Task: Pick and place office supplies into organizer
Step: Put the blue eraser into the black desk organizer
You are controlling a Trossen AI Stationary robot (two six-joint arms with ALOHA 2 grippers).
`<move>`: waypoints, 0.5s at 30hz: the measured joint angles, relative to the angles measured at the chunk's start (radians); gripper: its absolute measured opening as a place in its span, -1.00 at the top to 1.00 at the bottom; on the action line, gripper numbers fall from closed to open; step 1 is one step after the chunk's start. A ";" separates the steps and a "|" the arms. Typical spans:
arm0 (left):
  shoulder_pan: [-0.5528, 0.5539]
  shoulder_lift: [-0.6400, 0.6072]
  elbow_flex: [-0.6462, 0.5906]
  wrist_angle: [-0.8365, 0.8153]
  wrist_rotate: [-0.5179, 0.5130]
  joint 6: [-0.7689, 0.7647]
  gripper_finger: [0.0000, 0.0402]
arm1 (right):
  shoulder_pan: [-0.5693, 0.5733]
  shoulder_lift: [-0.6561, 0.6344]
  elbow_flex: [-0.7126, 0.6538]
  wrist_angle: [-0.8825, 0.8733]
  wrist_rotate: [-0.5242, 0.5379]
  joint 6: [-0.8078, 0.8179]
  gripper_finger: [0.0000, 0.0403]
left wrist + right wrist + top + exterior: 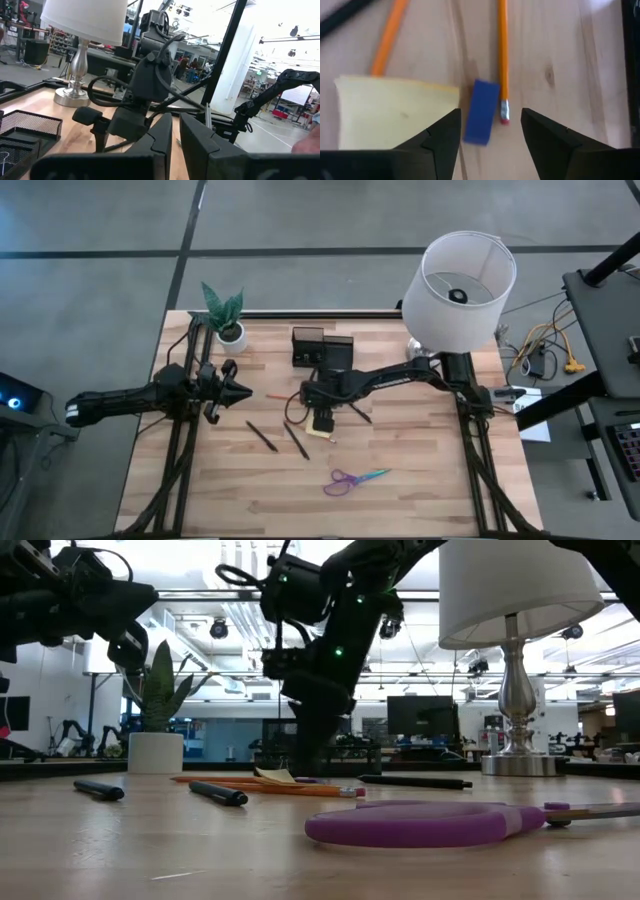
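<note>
My right gripper point(322, 423) points straight down over the table's middle, open. In the right wrist view point(490, 120) its fingers stand on either side of a small blue eraser point(481, 119), not touching it. Beside the eraser lie the yellow sticky-note pad point(395, 112) and an orange pencil point(503, 55), both flat on the wood. The black mesh organizer point(322, 348) stands toward the far edge. Dark pens point(262, 436) and the purple-and-teal scissors point(355, 478) lie nearer. My left gripper point(243, 392) hovers shut at the left, pointing right.
A white lamp point(462, 280) stands at the far right corner and a white pot with a green plant point(228, 320) at the far left. Another dark pen point(360, 413) lies right of my right gripper. A second orange pencil point(390, 35) lies beyond the pad.
</note>
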 joint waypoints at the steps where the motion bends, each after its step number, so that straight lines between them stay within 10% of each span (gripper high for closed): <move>1: 0.000 0.000 0.000 0.000 0.000 0.000 0.90 | 0.000 0.000 -0.001 -0.014 0.001 0.008 -0.02; 15: 0.000 0.000 0.000 0.000 0.000 0.000 0.90 | 0.001 0.001 -0.048 -0.011 -0.003 0.141 0.04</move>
